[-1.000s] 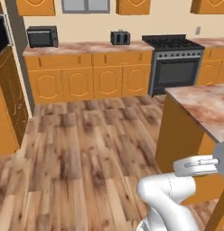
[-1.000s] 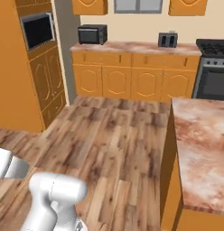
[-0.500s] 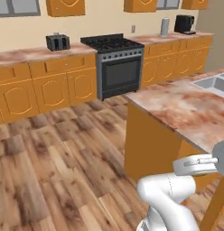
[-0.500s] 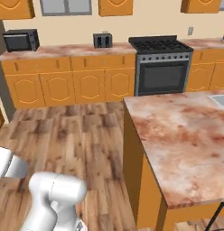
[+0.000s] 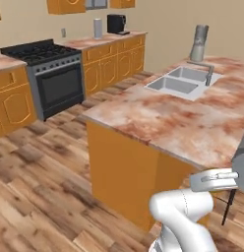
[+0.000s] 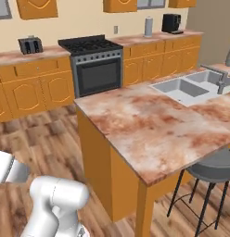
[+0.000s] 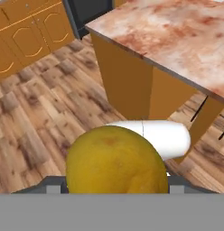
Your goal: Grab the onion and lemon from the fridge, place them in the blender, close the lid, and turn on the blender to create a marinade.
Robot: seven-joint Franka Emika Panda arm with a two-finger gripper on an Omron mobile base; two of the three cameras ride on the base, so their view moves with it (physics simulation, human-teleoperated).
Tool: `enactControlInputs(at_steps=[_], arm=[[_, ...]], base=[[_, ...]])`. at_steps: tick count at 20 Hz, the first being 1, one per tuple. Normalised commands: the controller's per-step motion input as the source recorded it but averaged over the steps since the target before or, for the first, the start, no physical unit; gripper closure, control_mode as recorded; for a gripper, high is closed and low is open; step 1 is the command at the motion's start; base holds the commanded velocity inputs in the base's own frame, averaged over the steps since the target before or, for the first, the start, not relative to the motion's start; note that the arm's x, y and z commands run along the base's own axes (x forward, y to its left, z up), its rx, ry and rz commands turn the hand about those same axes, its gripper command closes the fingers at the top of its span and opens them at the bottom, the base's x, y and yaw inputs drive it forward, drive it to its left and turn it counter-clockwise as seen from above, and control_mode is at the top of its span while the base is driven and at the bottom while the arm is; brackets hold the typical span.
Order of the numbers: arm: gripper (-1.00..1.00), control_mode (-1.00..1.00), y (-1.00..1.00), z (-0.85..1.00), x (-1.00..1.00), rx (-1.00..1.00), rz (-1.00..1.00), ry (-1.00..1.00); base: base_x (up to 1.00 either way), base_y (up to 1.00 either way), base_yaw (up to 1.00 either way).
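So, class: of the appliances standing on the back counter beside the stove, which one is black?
The black coffee maker at the counter's far right end; the tall cylinder beside it is pale grey, and the toaster left of the stove is dark grey.

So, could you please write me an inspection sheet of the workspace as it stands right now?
Surface: island counter with marbled reddish top and a double sink with faucet.
Job's things: lemon sits large and close at the gripper in the hand view; blender stands on the island beyond the sink, jar on its base.
Clutter: toaster and coffee machine on the back counter.
Grippers: fingers hidden behind the lemon; apparently holding it.
Cables: nothing seen.
Surroundings: stove, orange cabinets, wood floor, stool at the island's near side.
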Motion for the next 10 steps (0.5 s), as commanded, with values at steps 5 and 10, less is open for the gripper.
enactControlInputs(at_steps=[5,10], arm=[[1.00,1.00,0.00,0.00,0.00,0.00,0.00,0.00],[1.00,1.00,0.00,0.00,0.00,0.00,0.00,0.00]], base=[[0.36,0.00,-0.56],[0.74,0.76,-0.40]])
